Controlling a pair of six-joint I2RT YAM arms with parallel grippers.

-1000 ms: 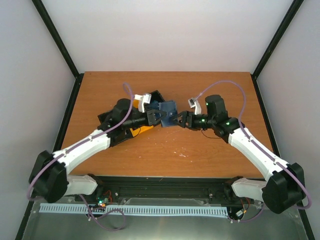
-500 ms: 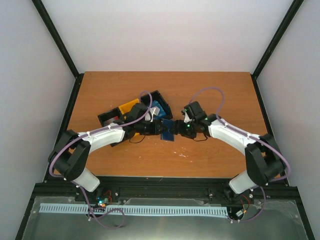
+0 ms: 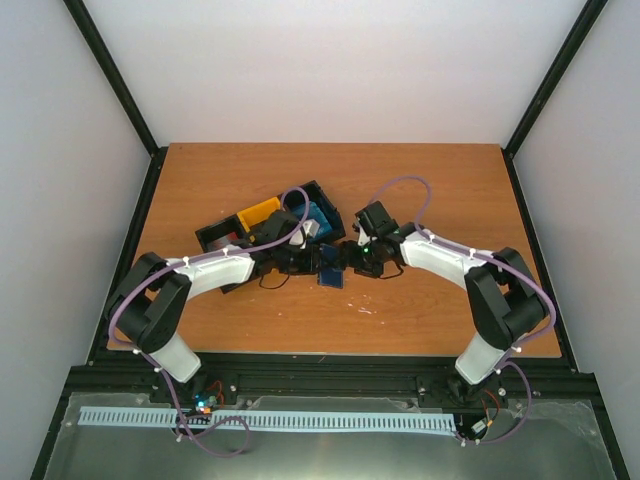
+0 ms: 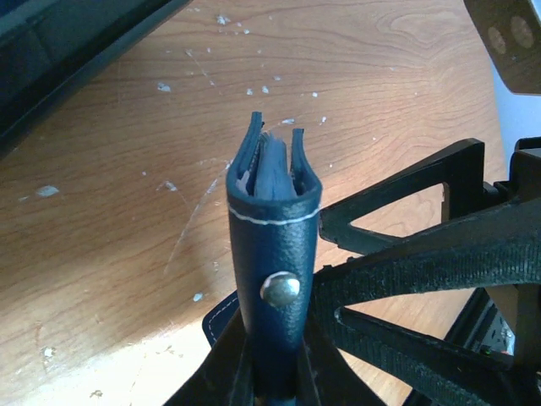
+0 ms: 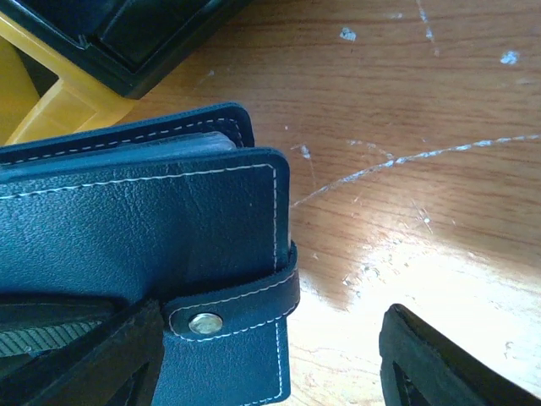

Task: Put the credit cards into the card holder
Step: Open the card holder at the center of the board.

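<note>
While your left end effector (image 4: 270, 382) clamps the closed holder (image 3: 331, 273) edge-up at mid-frame, your right end effector (image 3: 352, 262), jaws apart, sits just right of it, nearest the snapped tab (image 5: 228, 317).

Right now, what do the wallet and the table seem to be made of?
Wallet: likely leather or faux leather, matte navy, pebbled grain, pale stitching, shiny metal snap. Table: wood or wood-look laminate, semi-gloss; grain lines, glare and scratches show.
</note>
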